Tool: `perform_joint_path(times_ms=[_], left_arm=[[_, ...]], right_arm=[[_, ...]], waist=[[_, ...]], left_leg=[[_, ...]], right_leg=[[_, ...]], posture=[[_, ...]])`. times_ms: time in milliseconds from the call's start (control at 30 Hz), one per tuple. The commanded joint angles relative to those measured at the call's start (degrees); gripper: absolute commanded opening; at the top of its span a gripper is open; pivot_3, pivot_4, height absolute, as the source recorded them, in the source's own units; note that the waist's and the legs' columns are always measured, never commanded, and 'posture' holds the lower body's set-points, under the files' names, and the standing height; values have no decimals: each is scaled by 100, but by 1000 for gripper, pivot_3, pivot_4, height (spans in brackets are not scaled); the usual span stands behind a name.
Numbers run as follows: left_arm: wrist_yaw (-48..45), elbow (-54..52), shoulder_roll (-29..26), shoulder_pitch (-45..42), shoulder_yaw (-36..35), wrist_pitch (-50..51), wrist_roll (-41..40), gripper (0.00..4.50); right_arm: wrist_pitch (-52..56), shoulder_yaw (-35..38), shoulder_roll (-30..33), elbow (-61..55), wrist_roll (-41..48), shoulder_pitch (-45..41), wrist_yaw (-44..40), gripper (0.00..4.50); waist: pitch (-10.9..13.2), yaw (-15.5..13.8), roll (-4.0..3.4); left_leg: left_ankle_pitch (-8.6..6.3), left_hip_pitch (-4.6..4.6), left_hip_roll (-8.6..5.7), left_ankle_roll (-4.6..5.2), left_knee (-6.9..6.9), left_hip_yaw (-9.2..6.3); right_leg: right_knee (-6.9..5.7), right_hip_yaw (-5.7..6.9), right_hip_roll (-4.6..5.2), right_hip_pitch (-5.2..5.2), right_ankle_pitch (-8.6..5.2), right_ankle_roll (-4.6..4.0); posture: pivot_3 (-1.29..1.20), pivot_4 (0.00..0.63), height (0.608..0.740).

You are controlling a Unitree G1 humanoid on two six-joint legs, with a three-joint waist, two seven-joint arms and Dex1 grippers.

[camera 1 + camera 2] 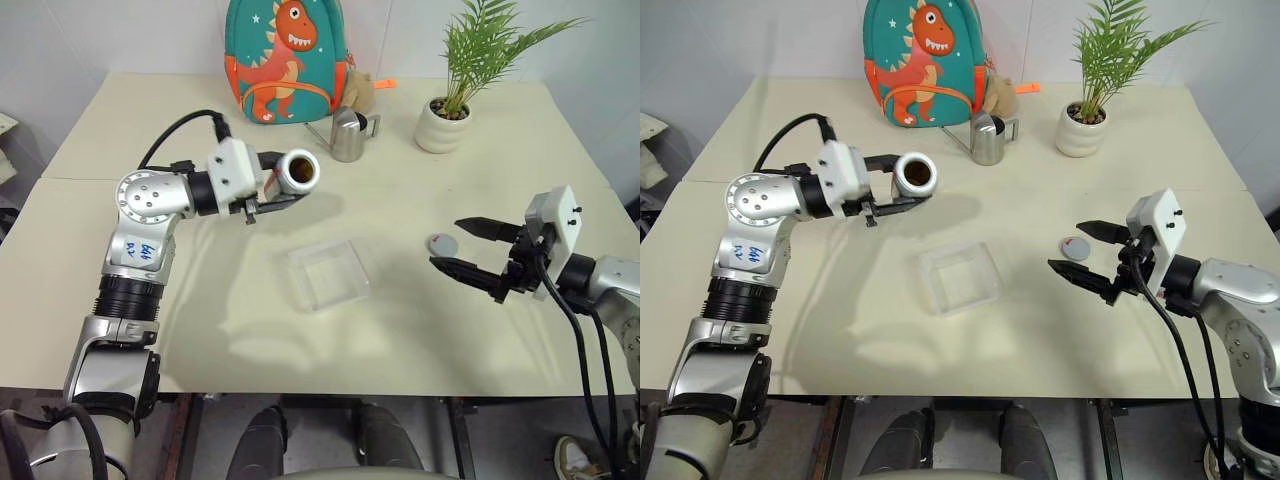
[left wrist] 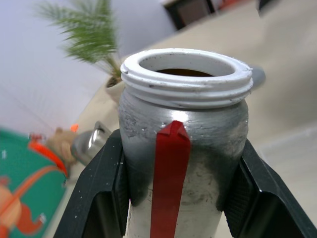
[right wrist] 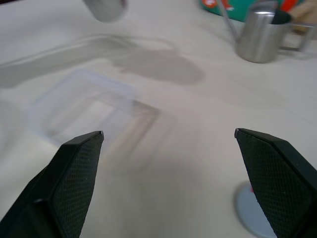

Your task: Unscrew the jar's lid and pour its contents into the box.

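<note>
**A:** Near the middle of the table (image 1: 480, 340), toward its front edge, sits the box (image 1: 328, 273); clear, shallow, nothing visible in it yet; the pour has not begun.

**B:** And the jar?

**A:** Up in the air behind and to the left of the box, toward the left side of the table; the left gripper (image 1: 272, 190) is clenched round the jar (image 1: 291, 171), which stands roughly upright, long axis running up and down, open mouth facing up toward the camera; the left wrist view shows the bare threaded rim and something brown inside, the contents (image 2: 184, 72) by my guess.

**B:** So which way does the box lie from that mouth?

**A:** Forward of it, toward the table's front edge, and below; mouth not yet over the box, I judge; the coming move would be to carry it forward over the box, then tip it down.

**B:** Right side?

**A:** Right gripper (image 1: 471, 248) released, fingers spread wide, holding nothing, hovering near the right edge; the lid (image 1: 442, 242) lies flat on the table just beside its fingertips, well apart from the box; the left arm is the nearer one for the pour.
</note>
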State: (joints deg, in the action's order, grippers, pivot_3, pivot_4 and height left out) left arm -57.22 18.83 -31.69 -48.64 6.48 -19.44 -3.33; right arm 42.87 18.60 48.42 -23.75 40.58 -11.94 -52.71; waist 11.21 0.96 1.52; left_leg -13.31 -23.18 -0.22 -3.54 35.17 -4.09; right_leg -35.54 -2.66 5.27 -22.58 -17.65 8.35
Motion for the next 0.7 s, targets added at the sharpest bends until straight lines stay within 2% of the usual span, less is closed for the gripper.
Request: perform_joint_path(times_ms=[33,367,567,700], left_arm=[[-43,119,-105,-353,365,-1269,589,1965],[1133,852,-105,-1241,1376,-3505,2975,1965],[2875,1007,-194,-2205,1814,-4699,5122,1965],[4111,763,-353,-2440,2107,-5137,6374,1965]], right_arm=[[-6,200,229,-167,200,23,-170,4459],[-234,-221,34,94,-52,-309,173,4459],[-303,-282,-61,94,-103,-276,295,4459],[-276,-138,-42,4,10,-140,226,4459]], waist=[[0,-20,0],[2,-100,3],[6,-113,11],[6,-94,10]], left_leg=[[0,0,0,0,0,0],[0,-2,-2,1,1,0],[0,-8,-5,1,2,1],[-1,-6,-6,3,2,3]], right_leg=[[0,-1,0,0,0,0],[4,-1,0,1,1,3],[6,-1,0,-1,2,8],[7,-5,1,0,-1,14]], posture=[[0,150,740],[0,150,740],[0,150,740],[0,150,740]])
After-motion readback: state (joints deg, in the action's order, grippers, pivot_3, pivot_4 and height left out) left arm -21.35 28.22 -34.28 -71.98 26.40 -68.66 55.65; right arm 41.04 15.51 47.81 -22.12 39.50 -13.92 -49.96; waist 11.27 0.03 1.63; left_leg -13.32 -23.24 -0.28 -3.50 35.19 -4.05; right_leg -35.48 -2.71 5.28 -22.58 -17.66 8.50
